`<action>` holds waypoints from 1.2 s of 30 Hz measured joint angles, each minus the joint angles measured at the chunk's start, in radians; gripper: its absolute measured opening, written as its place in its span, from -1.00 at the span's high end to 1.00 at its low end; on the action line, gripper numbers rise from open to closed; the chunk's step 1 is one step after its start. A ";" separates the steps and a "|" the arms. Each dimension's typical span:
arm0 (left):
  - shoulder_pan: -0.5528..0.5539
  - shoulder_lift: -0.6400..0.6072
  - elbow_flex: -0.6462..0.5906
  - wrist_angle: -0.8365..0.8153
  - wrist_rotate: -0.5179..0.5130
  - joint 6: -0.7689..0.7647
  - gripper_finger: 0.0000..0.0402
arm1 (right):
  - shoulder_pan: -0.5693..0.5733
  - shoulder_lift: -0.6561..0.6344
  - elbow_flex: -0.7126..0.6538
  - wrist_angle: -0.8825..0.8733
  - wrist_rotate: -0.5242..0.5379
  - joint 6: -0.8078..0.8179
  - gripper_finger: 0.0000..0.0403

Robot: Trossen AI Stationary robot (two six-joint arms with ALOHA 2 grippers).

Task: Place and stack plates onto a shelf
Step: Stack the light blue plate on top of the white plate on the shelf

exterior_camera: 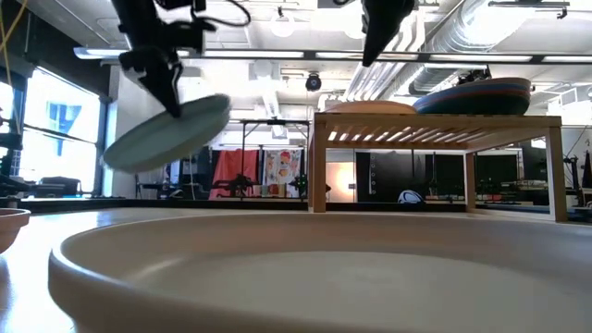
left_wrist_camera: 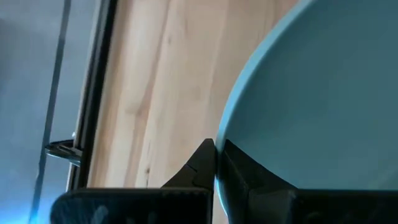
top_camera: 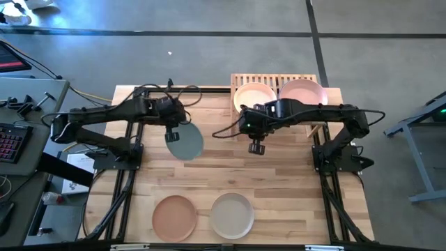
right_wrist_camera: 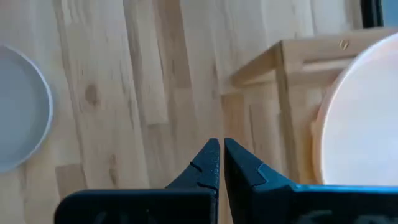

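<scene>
The left gripper [top_camera: 173,134] is closed on the rim of the pale green plate [top_camera: 185,143], lifted and tilted above the tabletop [top_camera: 279,181]. The shelf [top_camera: 240,81] lies toward the right arm's side, where the right gripper [top_camera: 256,147] hangs closed and empty, nearer to it.

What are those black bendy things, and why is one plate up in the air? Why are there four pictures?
The black bendy things are two robot arms with pinching grippers. Four cameras watch at once: one above the table, one at table height, one on each wrist. The left gripper pinches the rim of a pale green plate and holds it, tilted, above the table. The right gripper is shut and empty, in front of the shelf, the little wooden rack. Plates already sit on the shelf: a cream plate and a pink plate on top. A terracotta plate and a beige plate wait on the table.
</scene>
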 joint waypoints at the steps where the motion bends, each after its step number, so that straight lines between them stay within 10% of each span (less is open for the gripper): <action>1: 0.001 -0.006 0.012 0.000 0.002 -0.005 1.00 | -0.004 0.000 0.000 0.009 -0.002 -0.020 1.00; 21: -0.010 -0.009 0.077 0.015 -0.023 -0.426 1.00 | 0.001 0.035 0.000 0.170 0.104 0.012 0.51; 36: -0.056 0.006 0.077 0.083 -0.076 -0.531 1.00 | -0.006 0.035 0.000 0.525 0.107 0.040 0.51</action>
